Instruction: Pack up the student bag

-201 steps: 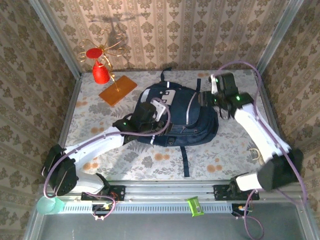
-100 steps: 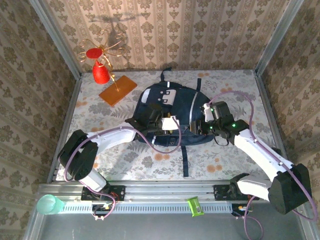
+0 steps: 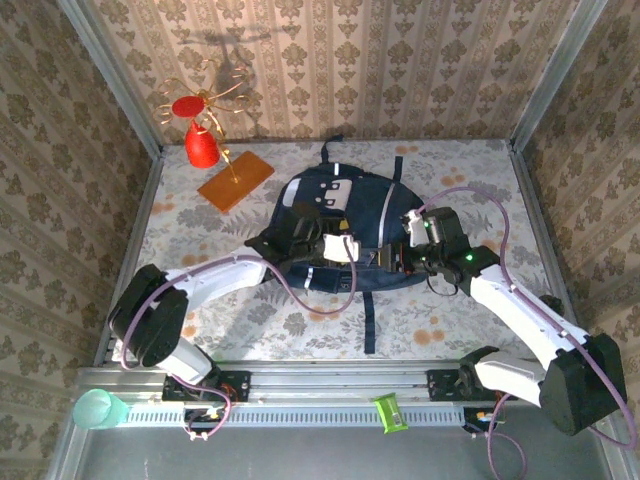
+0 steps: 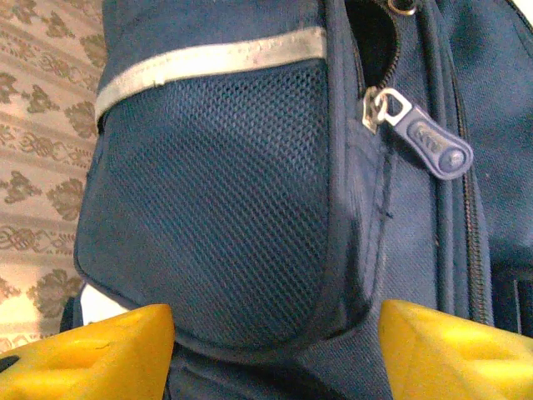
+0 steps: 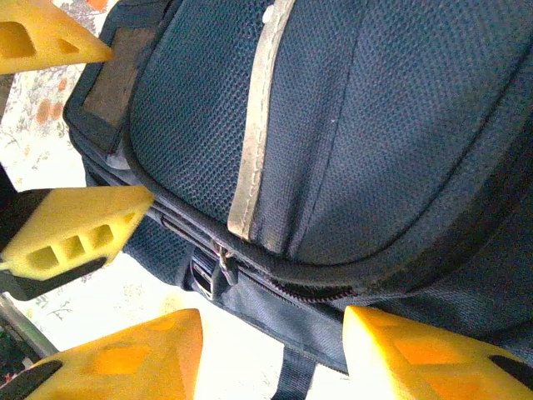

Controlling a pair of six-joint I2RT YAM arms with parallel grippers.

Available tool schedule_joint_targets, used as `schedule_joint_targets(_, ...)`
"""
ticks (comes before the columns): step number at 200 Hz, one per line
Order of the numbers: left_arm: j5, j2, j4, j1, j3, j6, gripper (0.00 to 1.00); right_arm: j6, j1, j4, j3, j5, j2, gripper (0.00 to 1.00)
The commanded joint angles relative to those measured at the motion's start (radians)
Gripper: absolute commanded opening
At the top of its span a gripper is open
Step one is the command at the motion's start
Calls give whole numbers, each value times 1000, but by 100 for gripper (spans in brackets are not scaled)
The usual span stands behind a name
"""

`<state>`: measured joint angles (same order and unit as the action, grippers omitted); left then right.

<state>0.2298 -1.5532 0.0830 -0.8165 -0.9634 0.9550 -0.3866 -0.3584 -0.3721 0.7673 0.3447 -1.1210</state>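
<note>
From above, we've got the student bag [image 3: 345, 215] lying flat in the middle of the flower-patterned table [image 3: 460, 330], navy with its white patch toward the far end and one strap trailing our way. Both arms are in over its near half. The left gripper [image 3: 352, 250] comes from the left and the right gripper [image 3: 392, 258] from the right, the two almost nose to nose above the fabric. In the far left corner a red ornament [image 3: 203, 148] stands on an orange board [image 3: 235, 180], well apart from the bag. Over to the left wrist: we're tight up against a mesh pocket [image 4: 216, 217] with a grey strip [image 4: 208, 58] across its top and a zipper pull [image 4: 429, 146] dangling just to its right. The yellow fingers [image 4: 100, 354] sit wide apart at the bottom corners, jaws open and gripping nothing, with the pocket's lower edge just ahead. Now the right wrist: a navy panel, a grey stripe [image 5: 258, 125] running down it and a zip [image 5: 275, 283] curving beneath. This gripper's own fingers [image 5: 125, 358] are spread too, holding nothing, and on the left side we catch the left arm's yellow fingertips.
</note>
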Motion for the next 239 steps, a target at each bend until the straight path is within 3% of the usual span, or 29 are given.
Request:
schedule_joint_targets(1, 70, -56, -31, -3, -61, 54, 65, -17, -4, 5, -13, 9, 13, 49)
schedule_joint_targets(16, 92, -79, -33, 3, -74, 52, 60, -24, -4, 5, -13, 9, 20, 48)
schedule_joint_targets(51, 115, -132, -46, 20, -109, 19, 31, -106, -32, 125, -65, 42, 33, 46)
schedule_joint_targets(84, 156, -128, -13, 37, -75, -36, 14, -176, -89, 280, -120, -10, 15, 41)
schedule_joint_targets(144, 203, -122, -11, 56, -70, -84, 5, -157, -167, 352, -150, -261, -37, 41)
schedule_joint_targets(197, 237, -134, -15, 60, -78, -113, 2, -160, -189, 464, -151, -274, -129, 38)
schedule_joint_targets(216, 233, -134, -15, 61, -80, -114, 0, -163, -203, 475, -152, -312, -134, 32)
schedule_joint_targets(239, 232, -138, -19, 62, -83, -121, 0, -151, -215, 481, -164, -370, -132, 17)
